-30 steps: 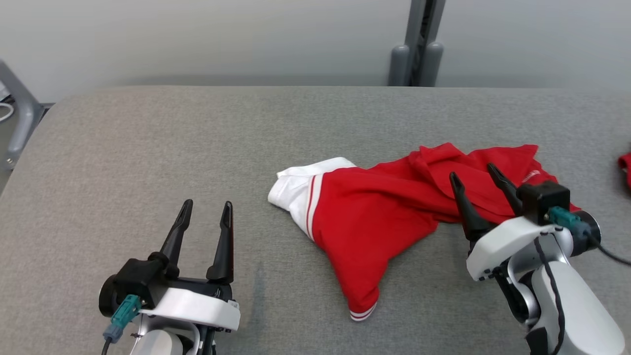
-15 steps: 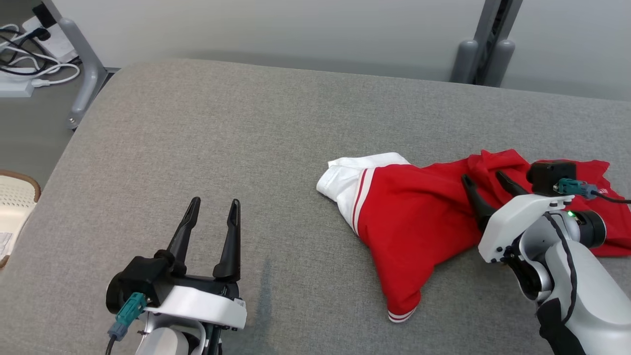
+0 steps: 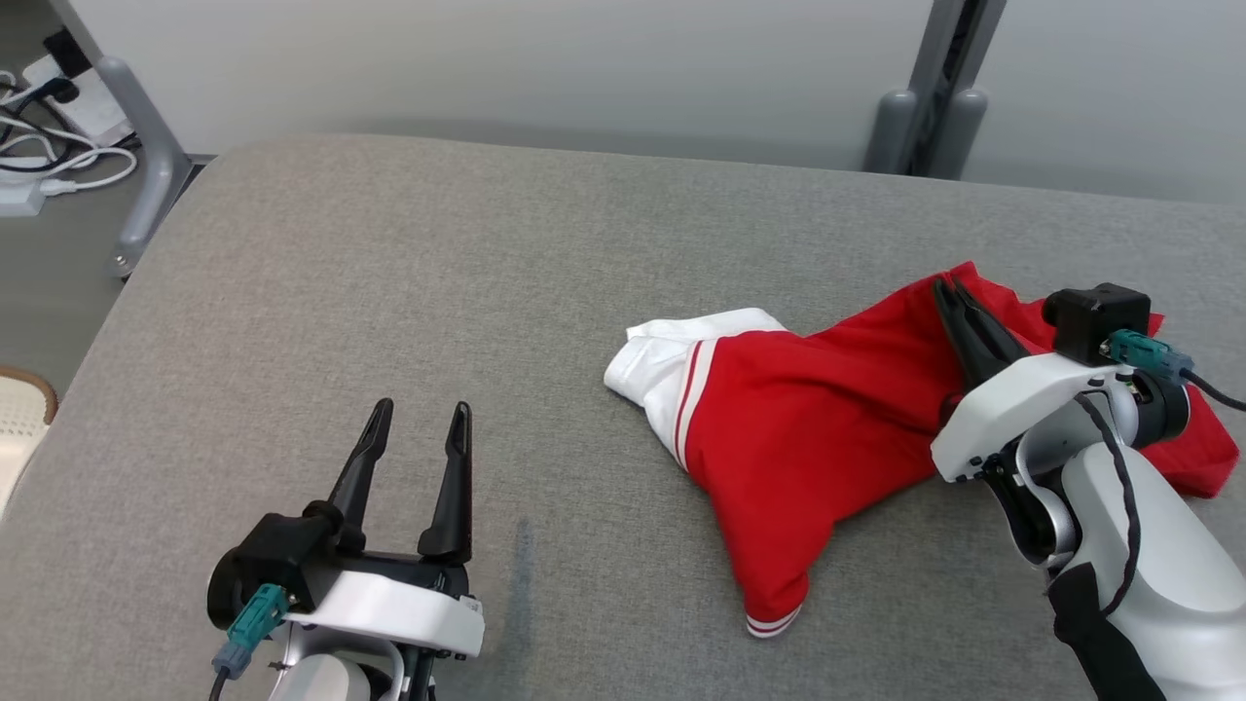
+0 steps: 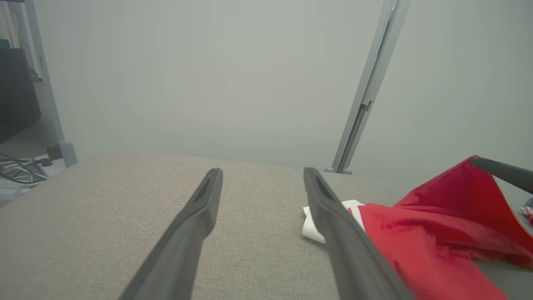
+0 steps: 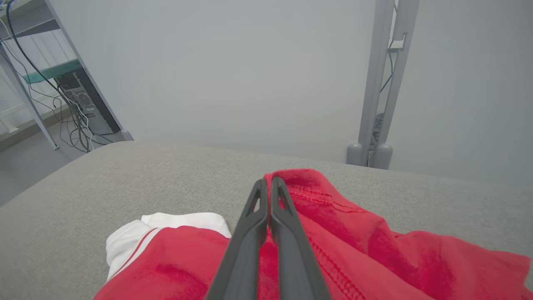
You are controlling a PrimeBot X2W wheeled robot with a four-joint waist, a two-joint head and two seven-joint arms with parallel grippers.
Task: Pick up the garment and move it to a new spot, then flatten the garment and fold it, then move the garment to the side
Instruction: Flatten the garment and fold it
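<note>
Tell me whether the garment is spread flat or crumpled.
Crumpled: the garment lies bunched in folds, one red edge held up in the shut right gripper.

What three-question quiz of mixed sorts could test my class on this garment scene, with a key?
1. True or false: the right gripper is shut on the red garment.
2. The left gripper is: A) open, apart from the garment; B) shut on the garment; C) open, resting on the garment.
3. Fill in: the garment's white end lies toward the robot's ____.
Key: 1 true; 2 A; 3 left.
</note>
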